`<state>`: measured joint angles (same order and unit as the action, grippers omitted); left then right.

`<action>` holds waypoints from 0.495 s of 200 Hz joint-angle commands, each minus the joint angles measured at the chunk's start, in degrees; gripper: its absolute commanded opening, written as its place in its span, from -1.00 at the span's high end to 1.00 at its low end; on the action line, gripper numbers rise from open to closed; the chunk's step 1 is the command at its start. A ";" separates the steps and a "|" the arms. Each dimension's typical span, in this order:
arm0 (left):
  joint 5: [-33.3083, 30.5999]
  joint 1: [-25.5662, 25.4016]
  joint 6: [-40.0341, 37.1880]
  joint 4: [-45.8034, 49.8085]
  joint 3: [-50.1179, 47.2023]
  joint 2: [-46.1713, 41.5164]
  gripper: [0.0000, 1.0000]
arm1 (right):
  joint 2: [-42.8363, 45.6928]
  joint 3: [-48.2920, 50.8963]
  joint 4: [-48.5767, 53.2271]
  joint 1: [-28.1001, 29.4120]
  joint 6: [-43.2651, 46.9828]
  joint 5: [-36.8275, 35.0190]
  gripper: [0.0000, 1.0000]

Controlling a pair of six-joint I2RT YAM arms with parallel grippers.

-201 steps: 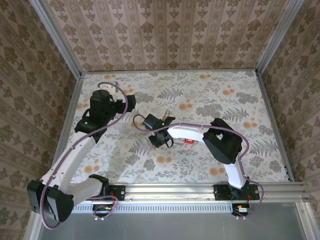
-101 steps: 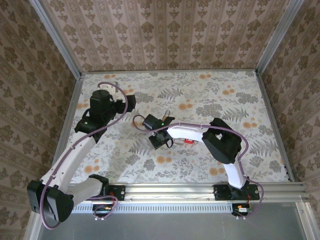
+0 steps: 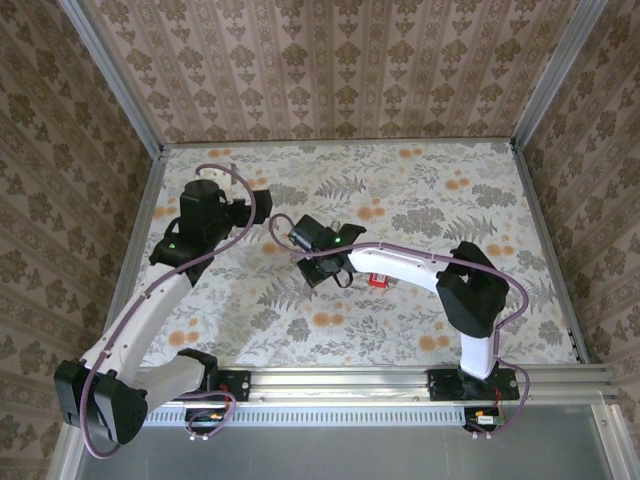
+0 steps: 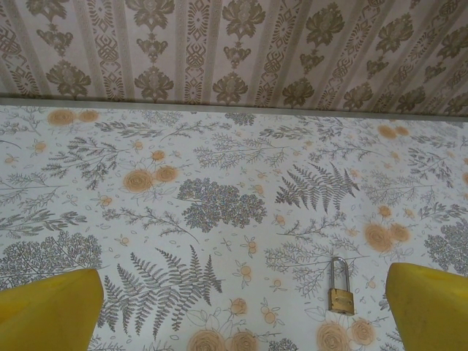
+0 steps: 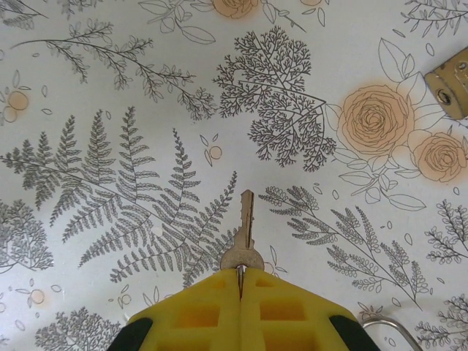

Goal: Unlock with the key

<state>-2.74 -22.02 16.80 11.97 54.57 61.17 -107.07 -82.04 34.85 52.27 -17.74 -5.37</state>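
Item 1, right gripper (image 5: pixel 240 276): clenched, its yellow pads (image 5: pixel 197 311) pinching the head of the key (image 5: pixel 246 232). In the top view this gripper (image 3: pixel 318 270) is hanging over the middle of the bench (image 3: pixel 450 200).

Item 2, the key: silver, projecting straight out from between the right pads, its blade pointing away from the gripper over the fern print. Its head is sitting partly inside the pads. Whether the tip is touching the surface cannot be told.

Item 3, left gripper (image 4: pixel 241 296): released, with its yellow fingers (image 4: pixel 51 307) standing wide apart and nothing between them. In the top view it (image 3: pixel 262 205) is hovering over the left part of the bench.

Item 4, padlock (image 4: pixel 341 289): brass body with a silver shackle, lying flat on the floral covering. A brass corner of it (image 5: pixel 450 86) is showing to the upper right of the key, apart from the blade.
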 commanded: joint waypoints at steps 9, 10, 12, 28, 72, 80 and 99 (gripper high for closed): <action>1.07 0.52 0.77 -1.54 -0.65 0.09 -0.97 | 4.27 -2.63 4.84 -0.48 -0.08 1.72 0.95; 1.07 0.46 0.78 -1.57 -0.62 0.14 -0.97 | 4.43 -2.66 4.90 -0.45 -0.05 1.78 0.95; 1.18 0.48 0.78 -1.59 -0.61 0.15 -0.96 | 4.77 -2.75 5.15 -0.49 -0.02 1.99 0.94; 1.92 0.44 0.61 -1.62 -0.62 0.35 -0.94 | 7.22 -2.64 6.29 -0.96 0.05 3.66 0.95; 6.95 0.14 -1.48 -1.86 -0.25 2.12 -0.78 | 16.70 -0.22 10.05 -5.91 0.26 10.09 0.95; 8.40 -0.45 -2.56 -1.78 0.12 2.89 -0.72 | 18.59 0.56 10.55 -7.33 0.30 12.12 0.95; 10.06 -3.72 -7.40 -1.14 0.95 4.48 -0.56 | 23.06 2.83 11.18 -11.38 -0.22 16.94 0.95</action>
<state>2.79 -22.72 15.18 11.44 54.37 63.94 -89.23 -81.91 41.95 44.66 -17.74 4.36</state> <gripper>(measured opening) 0.823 0.058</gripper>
